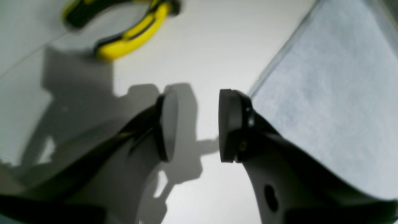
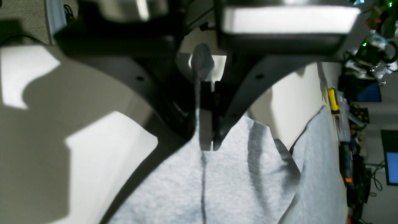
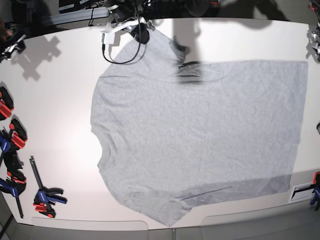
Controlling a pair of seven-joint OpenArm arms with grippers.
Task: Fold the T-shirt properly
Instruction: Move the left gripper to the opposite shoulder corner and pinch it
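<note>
**Sleeve pinched, shirt otherwise flat**

White counter fills the base view, with red-and-black clamps lying at about 8 o'clock and cables at 11 o'clock. Spread across its middle lies the large light heather-grey cotton T-shirt, plain side up, hem toward 3 o'clock, collar toward 9 o'clock, one sleeve at 6 o'clock and the other at 12.

In the right wrist view the right gripper has its fingers together, clamped on a thin ridge of the grey cloth, which drapes away below. In the left wrist view the left gripper holds nothing: its fingers stand apart over bare counter, just beside a straight edge of the shirt, with a yellow-and-black handled tool lying at 11 o'clock.

Risks, as I judge them: the pinch looks shallow, so the fabric could slip out as the arm lifts or drags. With one side only held, the shirt may skew or bunch. The left fingers might catch the counter rather than the edge.

Only the right gripper shows clearly in the base view, near 12 o'clock. How many layers the right fingers grip cannot be told. The left wrist view is blurred.
</note>
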